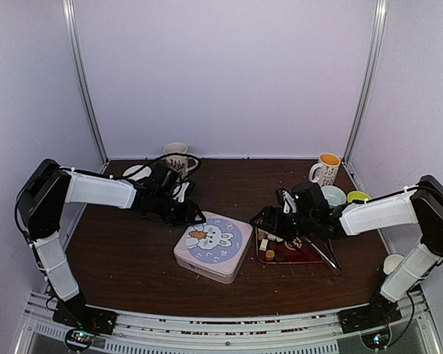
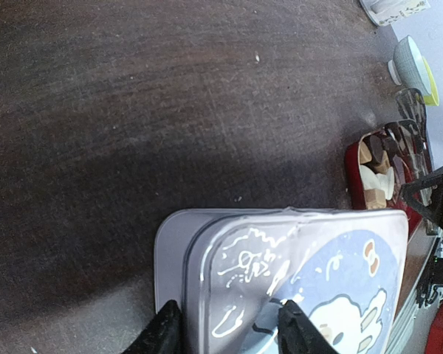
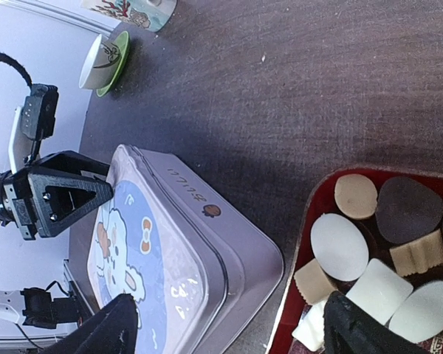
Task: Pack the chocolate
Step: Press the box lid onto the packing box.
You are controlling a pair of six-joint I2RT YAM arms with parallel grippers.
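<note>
Judging by how things lie, the packing has barely begun: the tin (image 1: 209, 247) sits on the dark wood-grain desk (image 1: 133, 251) with its lid (image 2: 317, 295) on, and the chocolate (image 3: 340, 247) I can see is all in the red tray (image 3: 304, 221) just beside it. The left gripper (image 2: 227, 317) straddles the tin's far corner, half spread, one finger outside the wall and one over the lid; whether it actually pinches the rim I cannot tell. The right gripper (image 3: 229, 302) hangs spread wide above the gap between tin and tray, holding nothing. The tin looks like thin glossy metal, squarish with rounded corners and a printed rabbit. The pieces are smooth matte ovals, discs and ridged cubes in white, tan and dark brown.
</note>
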